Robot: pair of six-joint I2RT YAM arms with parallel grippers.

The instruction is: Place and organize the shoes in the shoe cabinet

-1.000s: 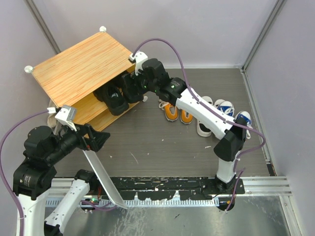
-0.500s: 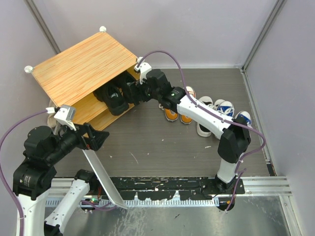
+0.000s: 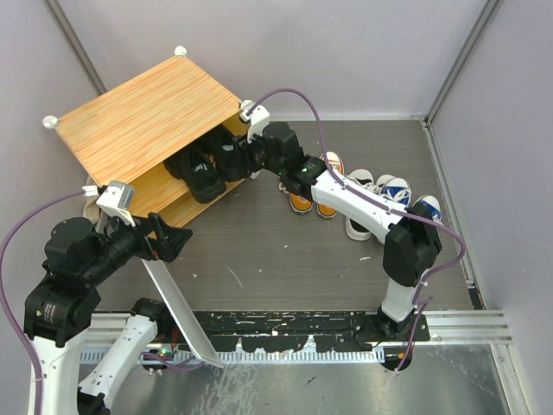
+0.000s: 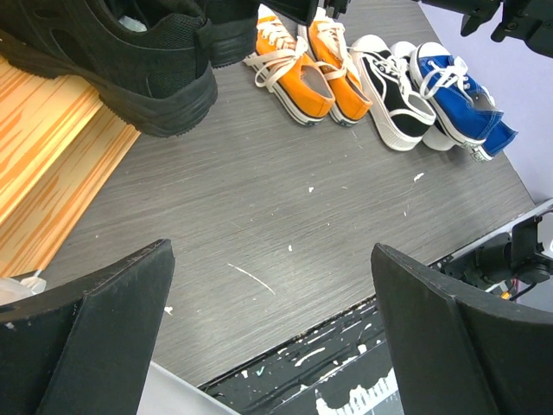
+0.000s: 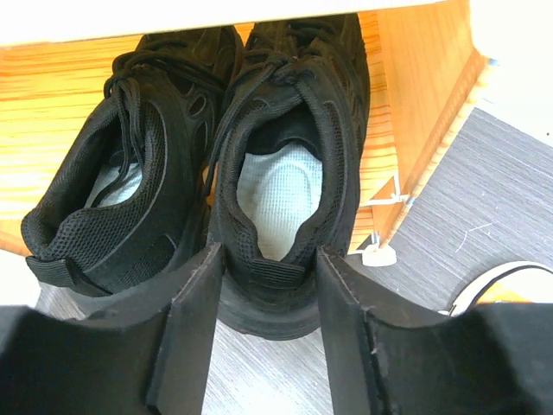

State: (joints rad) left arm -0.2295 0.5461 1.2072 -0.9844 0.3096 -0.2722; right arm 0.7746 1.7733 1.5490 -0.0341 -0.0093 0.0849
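The shoe cabinet [image 3: 143,108] stands at the back left, its wood-grain top tilted toward the camera. Two black shoes [image 5: 130,199] [image 5: 289,147] sit toe-in on its upper shelf [image 5: 52,112], heels sticking out over the floor. My right gripper [image 5: 270,285] is closing on the heel of the right-hand black shoe, one finger on each side. In the top view it [image 3: 244,160] is at the cabinet mouth. My left gripper [image 4: 272,328] hangs open over bare floor by the cabinet's near corner, holding nothing.
An orange pair [image 3: 313,199], a black-and-white pair [image 3: 359,220] and a blue pair [image 3: 410,197] line up on the floor to the right. The cabinet's white door [image 3: 177,307] lies open toward the near edge. Grey walls enclose the space.
My right gripper's fingers are closing in from wide apart onto the black shoe's heel. The right wrist edged slightly right at the cabinet mouth. The left arm barely moved.
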